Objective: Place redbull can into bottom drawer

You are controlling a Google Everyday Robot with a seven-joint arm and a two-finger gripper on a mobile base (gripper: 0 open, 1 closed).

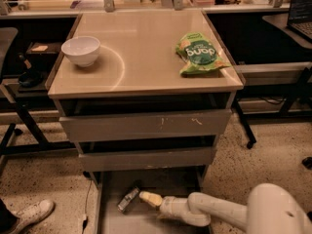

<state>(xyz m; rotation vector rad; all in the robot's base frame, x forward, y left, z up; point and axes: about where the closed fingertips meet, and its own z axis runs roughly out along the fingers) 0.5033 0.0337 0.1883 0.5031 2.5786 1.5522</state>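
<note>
One silver redbull can [128, 199] lying flat, end effector [148, 198] beside

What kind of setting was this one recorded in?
Probably a lab or office workspace: dark desks line the speckled floor, a laptop sits at upper right, and a drawer cabinet stands centre. The end effector reaches into the bottom drawer beside the redbull can.

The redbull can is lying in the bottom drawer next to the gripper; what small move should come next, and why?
Probably pull the gripper straight back out of the bottom drawer. The redbull can already lies on its side on the drawer floor, and the gripper sits low just beside it, so the placing looks done.
</note>
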